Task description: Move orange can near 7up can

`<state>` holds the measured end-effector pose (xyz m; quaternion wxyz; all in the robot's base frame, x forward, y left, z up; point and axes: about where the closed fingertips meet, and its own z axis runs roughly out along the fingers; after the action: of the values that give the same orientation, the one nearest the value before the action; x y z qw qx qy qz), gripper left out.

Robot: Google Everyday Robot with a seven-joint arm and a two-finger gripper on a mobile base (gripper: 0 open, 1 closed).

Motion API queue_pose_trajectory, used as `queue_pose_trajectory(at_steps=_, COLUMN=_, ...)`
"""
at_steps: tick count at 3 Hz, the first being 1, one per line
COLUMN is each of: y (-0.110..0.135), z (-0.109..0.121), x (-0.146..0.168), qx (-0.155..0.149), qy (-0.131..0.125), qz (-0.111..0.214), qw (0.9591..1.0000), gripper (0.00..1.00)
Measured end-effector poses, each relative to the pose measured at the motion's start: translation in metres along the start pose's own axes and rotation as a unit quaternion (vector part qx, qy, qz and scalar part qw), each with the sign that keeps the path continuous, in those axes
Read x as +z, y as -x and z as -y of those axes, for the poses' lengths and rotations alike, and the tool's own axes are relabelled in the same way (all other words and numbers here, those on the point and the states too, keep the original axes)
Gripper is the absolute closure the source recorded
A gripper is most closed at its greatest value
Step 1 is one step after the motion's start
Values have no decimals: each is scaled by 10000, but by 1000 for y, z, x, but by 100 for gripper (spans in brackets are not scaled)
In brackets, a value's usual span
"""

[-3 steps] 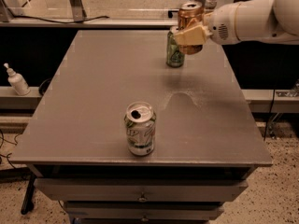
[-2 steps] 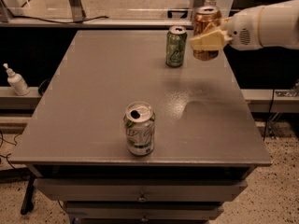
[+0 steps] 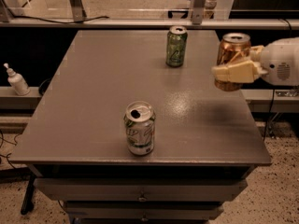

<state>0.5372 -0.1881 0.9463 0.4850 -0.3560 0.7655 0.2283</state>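
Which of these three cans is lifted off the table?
The orange can, held in the gripper above the table's edge; the green can and 7up can stand on it.

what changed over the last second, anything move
The gripper, clamped on the orange can throughout, carried it through the air rightward and toward the table's near side, away from the green can. The green can and the 7up can stayed put on the table.

Colours: orange can (image 3: 232, 55) copper-orange, silver top. 7up can (image 3: 139, 129) white-silver, green lettering, green base band. Green can (image 3: 176, 46) green, pale logo. Table (image 3: 93, 101) plain matte grey. Gripper (image 3: 232, 68) cream, at table's right edge, clasped round orange can; arm (image 3: 282, 64) white. Bottle (image 3: 17, 80) white.
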Motion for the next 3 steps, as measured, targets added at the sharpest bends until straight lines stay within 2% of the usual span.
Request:
queue_pose_trajectory(at_steps=1, y=-46, z=-37, x=-12, qx=224, qy=398, qz=-209, qw=9987, gripper=100)
queue_pose_trajectory(at_steps=2, y=-46, z=-37, x=-11, qx=220, qy=405, qz=-206, qw=9987, gripper=100)
queue_pose_trajectory(at_steps=3, y=-50, z=-51, x=-10, qx=106, qy=622, qz=23, qw=9980, gripper=100)
